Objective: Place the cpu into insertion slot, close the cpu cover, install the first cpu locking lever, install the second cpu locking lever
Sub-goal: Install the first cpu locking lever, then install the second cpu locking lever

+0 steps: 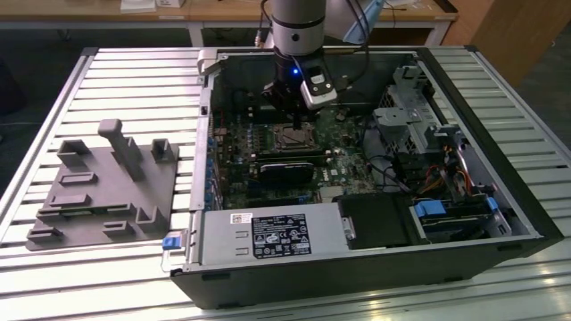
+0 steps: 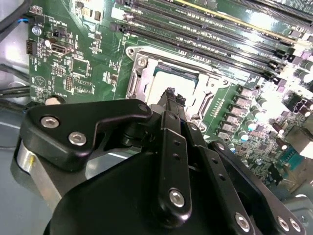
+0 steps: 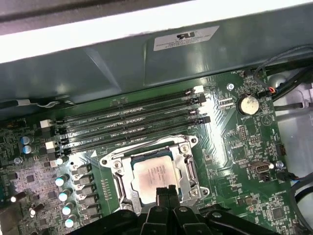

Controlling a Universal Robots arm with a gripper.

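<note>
Silver-grey, the small square metal-topped cpu lies in the black insertion slot, low centre in the first wrist view, the thin silvery cpu cover framing it. Risk, I judge: a sideways nudge could bend the frame. The black gripper sits closed, empty, fingertips just above the chip's near edge.

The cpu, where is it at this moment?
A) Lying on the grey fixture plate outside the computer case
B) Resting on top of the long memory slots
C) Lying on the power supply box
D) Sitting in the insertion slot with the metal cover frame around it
D: in the first wrist view the cpu lies flat in the insertion slot, framed by the cpu cover, with the gripper directly over it.
</note>
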